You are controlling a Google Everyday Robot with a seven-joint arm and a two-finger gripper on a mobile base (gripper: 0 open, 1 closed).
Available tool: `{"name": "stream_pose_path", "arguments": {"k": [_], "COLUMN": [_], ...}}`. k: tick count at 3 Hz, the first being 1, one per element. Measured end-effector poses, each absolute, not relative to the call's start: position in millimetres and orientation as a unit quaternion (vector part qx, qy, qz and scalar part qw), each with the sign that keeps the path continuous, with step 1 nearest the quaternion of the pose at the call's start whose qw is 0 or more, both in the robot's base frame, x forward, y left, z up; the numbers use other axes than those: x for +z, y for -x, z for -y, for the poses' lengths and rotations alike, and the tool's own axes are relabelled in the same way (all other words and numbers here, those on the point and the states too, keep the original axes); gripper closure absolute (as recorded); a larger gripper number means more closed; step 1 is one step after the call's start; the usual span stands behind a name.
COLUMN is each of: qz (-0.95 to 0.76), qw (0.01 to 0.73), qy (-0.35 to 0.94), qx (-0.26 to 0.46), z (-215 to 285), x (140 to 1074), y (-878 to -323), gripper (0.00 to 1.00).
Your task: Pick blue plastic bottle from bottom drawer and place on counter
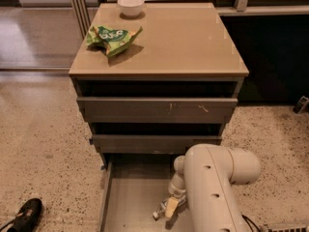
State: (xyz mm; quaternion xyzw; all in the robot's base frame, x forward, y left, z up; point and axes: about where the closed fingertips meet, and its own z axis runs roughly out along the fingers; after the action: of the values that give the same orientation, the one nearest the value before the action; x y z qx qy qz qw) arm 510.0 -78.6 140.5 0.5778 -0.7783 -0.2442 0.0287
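The bottom drawer (130,202) is pulled out, showing its flat grey floor. My white arm (212,187) reaches down into it from the right. My gripper (173,202) is low over the drawer floor, mostly hidden behind the arm's wrist. A small pale object with a white end, which looks like the blue plastic bottle (166,209), lies at the gripper's tip. I cannot tell whether it is held. The counter (183,42) is the glossy tan top of the cabinet.
A green snack bag (113,36) and a white bowl (131,5) sit on the counter's back left. The two upper drawers (154,110) stand slightly open. A black shoe (24,216) is on the floor at the lower left.
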Motion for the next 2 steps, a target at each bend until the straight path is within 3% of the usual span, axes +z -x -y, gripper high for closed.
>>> {"name": "stream_pose_path", "arguments": {"k": [2], "qz": [0.733], "qw": [0.029], "qy": [-0.604], "qx": [-0.311], "z": [84.2], "x": [131.0], "y": [-497.8], "gripper": [0.00]}}
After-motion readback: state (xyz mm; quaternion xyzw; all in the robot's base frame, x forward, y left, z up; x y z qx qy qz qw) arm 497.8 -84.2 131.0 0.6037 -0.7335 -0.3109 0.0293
